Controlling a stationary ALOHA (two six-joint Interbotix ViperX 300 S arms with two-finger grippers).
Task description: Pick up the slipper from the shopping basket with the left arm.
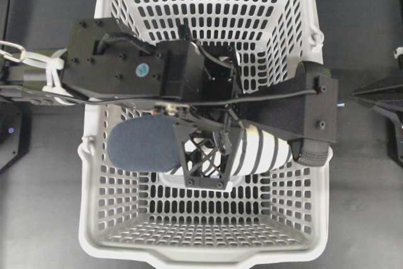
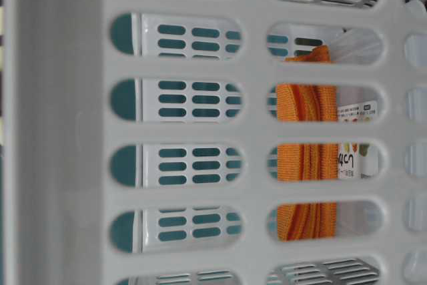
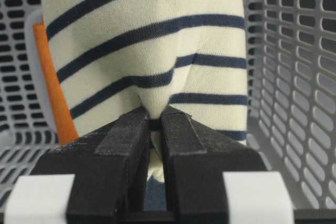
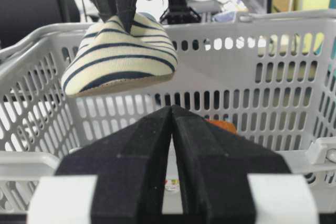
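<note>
The slipper (image 1: 145, 143), cream with navy stripes and a navy heel, hangs lifted above the floor of the light grey shopping basket (image 1: 208, 237). My left gripper (image 1: 211, 155), on the arm with the blue dot, is shut on it. In the left wrist view the gripper (image 3: 155, 116) pinches a fold of the striped upper (image 3: 147, 35). In the right wrist view the slipper (image 4: 121, 51) hangs at rim height over the basket (image 4: 252, 82). My right gripper (image 4: 171, 109) is shut and empty, outside the basket, at the right edge of the overhead view (image 1: 356, 94).
A folded orange cloth (image 3: 50, 87) lies in the basket under the slipper and shows through the slots (image 2: 307, 165), beside a labelled packet (image 2: 357, 158). The black body of my left gripper crosses the basket's right side. Slotted walls (image 3: 294, 77) close in around the slipper.
</note>
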